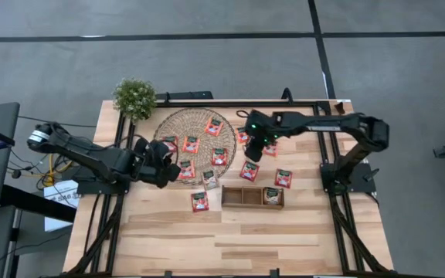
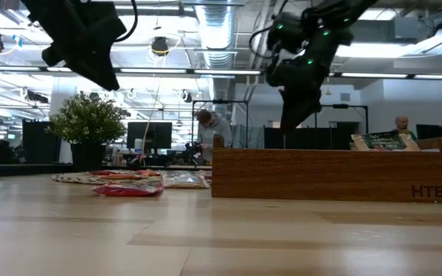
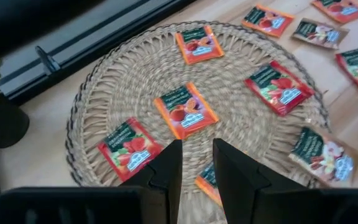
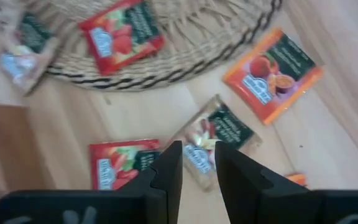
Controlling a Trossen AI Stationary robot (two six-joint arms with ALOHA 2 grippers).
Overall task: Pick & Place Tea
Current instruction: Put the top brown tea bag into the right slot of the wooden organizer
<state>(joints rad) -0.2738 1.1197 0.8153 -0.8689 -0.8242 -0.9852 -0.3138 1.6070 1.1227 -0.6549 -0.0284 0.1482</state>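
The step in hand looked like the reach for a sachet: the right gripper (image 1: 254, 148) hung over the tea sachets (image 1: 249, 171) just right of the woven mat (image 1: 178, 123), fingers a narrow gap apart and empty. The left gripper (image 1: 166, 162) hovered at the mat's left edge, likewise slightly parted. Next, I judged, a descent, a pinch, then carriage to the wooden tray (image 1: 242, 196), where one sachet already lay.
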